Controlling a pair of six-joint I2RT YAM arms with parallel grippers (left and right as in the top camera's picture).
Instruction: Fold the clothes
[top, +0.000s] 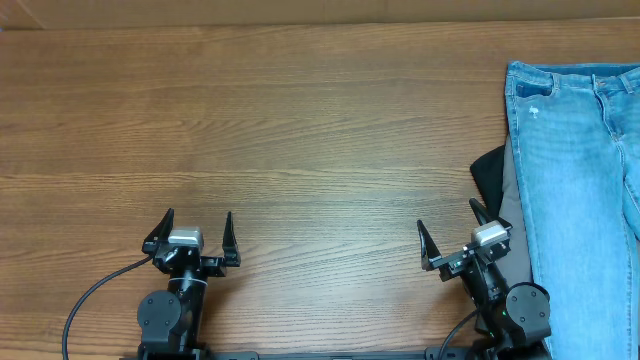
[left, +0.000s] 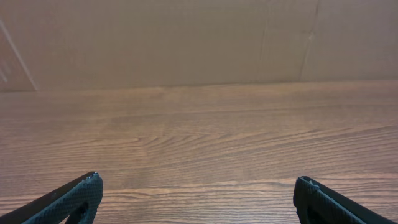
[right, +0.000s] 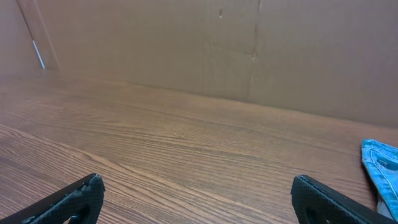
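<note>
The jeans (top: 575, 170) are in neither gripper. The left gripper (top: 199, 214) and right gripper (top: 446, 213) both hover well above the near edge of the table (top: 300, 120), jaws spread wide with only wood grain between the fingers in each wrist view. This looks like a ready pose before any grasp.

The right gripper stands just beside a black cloth (top: 489, 175). Next to the cloth a strip of grey trousers (top: 516, 215) shows from under the denim, so the garments appear stacked at the robot's right, probably to be drawn out one at a time.

The jeans lie flat on top. Their long axis runs from far to near, with the waistband at the far side and the legs coming toward the robot. The hems are out of frame.
</note>
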